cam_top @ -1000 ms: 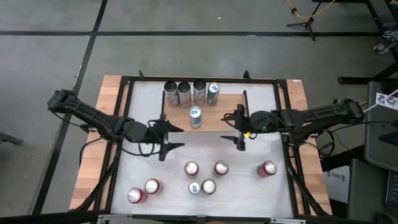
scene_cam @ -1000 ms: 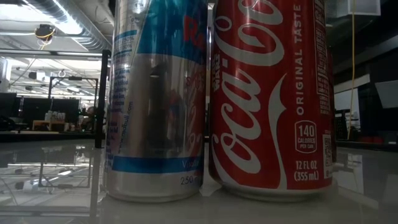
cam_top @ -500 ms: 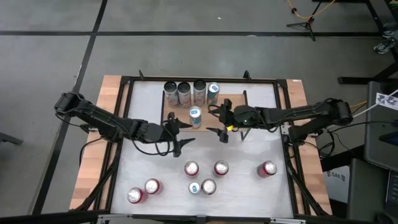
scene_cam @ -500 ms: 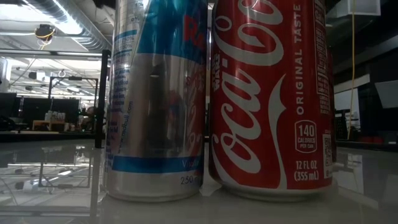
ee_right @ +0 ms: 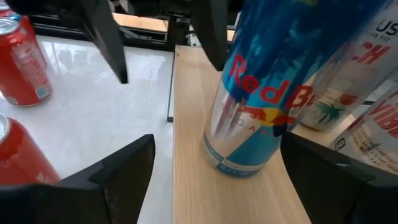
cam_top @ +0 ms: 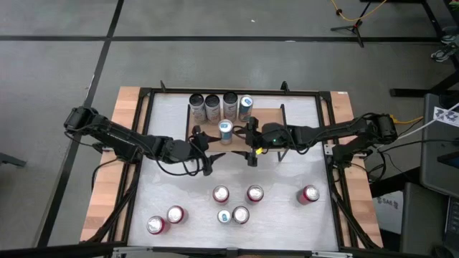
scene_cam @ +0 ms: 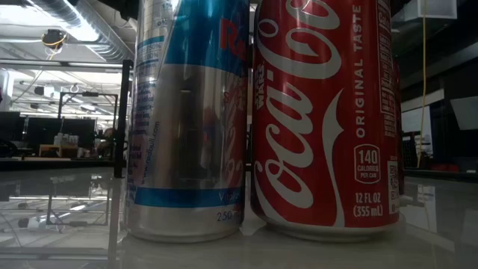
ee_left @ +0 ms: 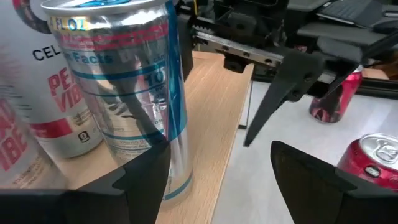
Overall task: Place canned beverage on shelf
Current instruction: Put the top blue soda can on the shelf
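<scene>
High view: the table (cam_top: 165,186) carries the shelf (cam_top: 269,118) at its far middle. Four cans (cam_top: 220,106) line the shelf's back edge, and a slim blue can (cam_top: 225,132) stands upright alone in front of them. The left gripper (cam_top: 203,147) and right gripper (cam_top: 250,143) flank that can, both with fingers spread, pushing it back. Seven more cans (cam_top: 240,214) stand on the table nearer the front.

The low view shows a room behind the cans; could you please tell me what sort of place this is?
Probably a lab or workshop: exposed ceiling ductwork, strip lights and workbenches stand behind the table, and tripod legs with an orange cable sit on the bare floor.
</scene>
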